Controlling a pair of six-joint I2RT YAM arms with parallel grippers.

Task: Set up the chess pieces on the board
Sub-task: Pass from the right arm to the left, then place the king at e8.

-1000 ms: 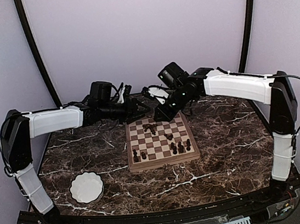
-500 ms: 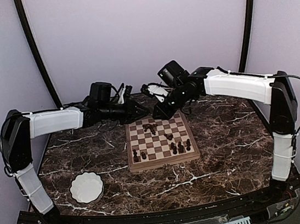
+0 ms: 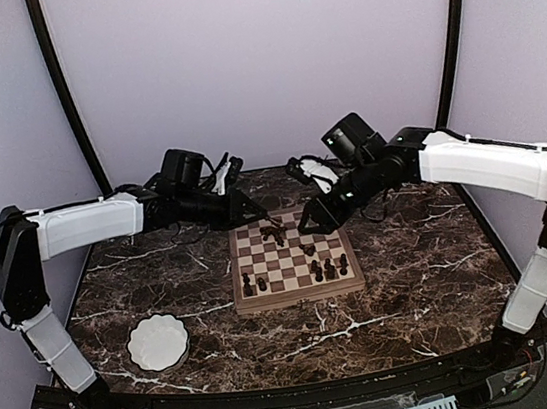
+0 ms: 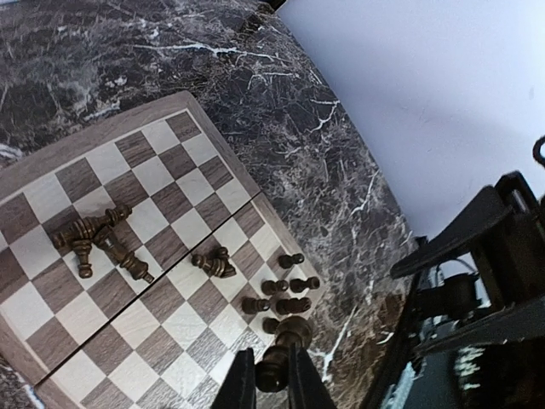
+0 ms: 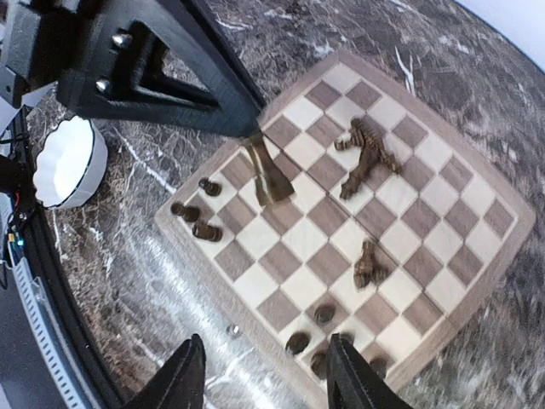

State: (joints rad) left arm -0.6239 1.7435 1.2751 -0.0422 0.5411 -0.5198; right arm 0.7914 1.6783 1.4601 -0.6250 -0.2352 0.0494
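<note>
While the dark marble-veined desk (image 3: pixel 410 247) looks as it did a second ago, both arms have shifted: the left one has drawn back slightly, its fingers still over the far half of the square wooden chessboard with tan and dark brown checks (image 3: pixel 301 299), and the right one has swung outward toward its own side. A white scalloped bowl (image 3: pixel 157 342) sits well apart from the board, near the left front. The left fingers (image 3: pixel 268 221) are pinched narrowly on one dark brown chessman (image 4: pixel 277 358), carried above the squares. The right fingers (image 3: pixel 312 222) are spread wide with nothing between them, so the left arm seems to have the placing turn while the right makes room. A heap of toppled dark pieces (image 4: pixel 98 239) and a lone fallen piece (image 4: pixel 215 264) lie on the board, and several standing pieces (image 4: pixel 285 294) occupy its near rows; much sorting remains.
</note>
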